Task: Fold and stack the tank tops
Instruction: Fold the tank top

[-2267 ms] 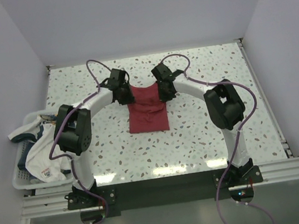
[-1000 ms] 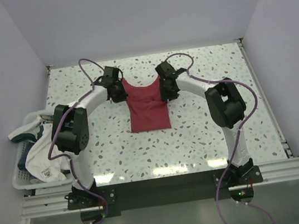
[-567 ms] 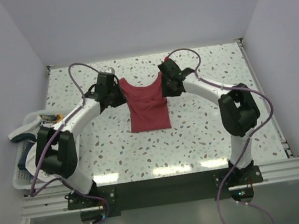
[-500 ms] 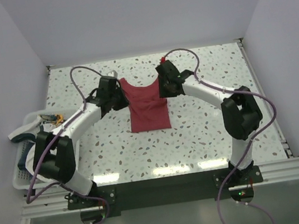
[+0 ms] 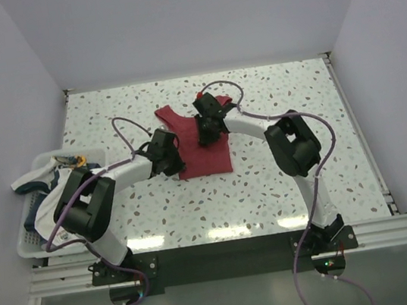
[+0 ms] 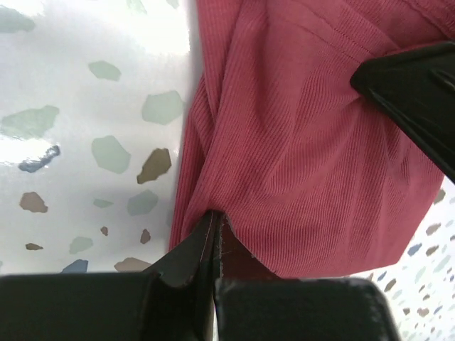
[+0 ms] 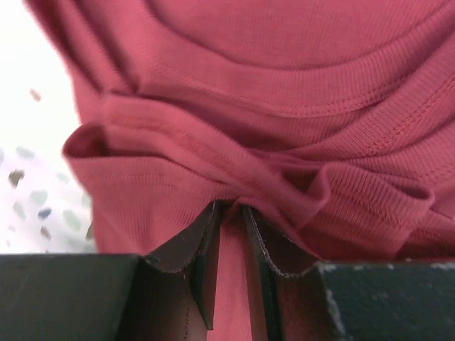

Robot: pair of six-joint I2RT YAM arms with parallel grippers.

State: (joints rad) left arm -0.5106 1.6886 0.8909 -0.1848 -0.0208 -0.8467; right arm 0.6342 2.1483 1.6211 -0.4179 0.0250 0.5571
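Mid-table, my left gripper [image 6: 215, 231], fingers pressed together, nips the side edge of the dark red tank top [image 5: 208, 159], while my right gripper [image 7: 229, 213] pinches a bunched fold by the banded trim. The ribbed cloth looks light, limp and stretchy; I judge it will sag and wrinkle unless taken at seams and edges, both sides together. The white tank top [image 5: 59, 220] lies heaped in the basket [image 5: 29, 244] at left
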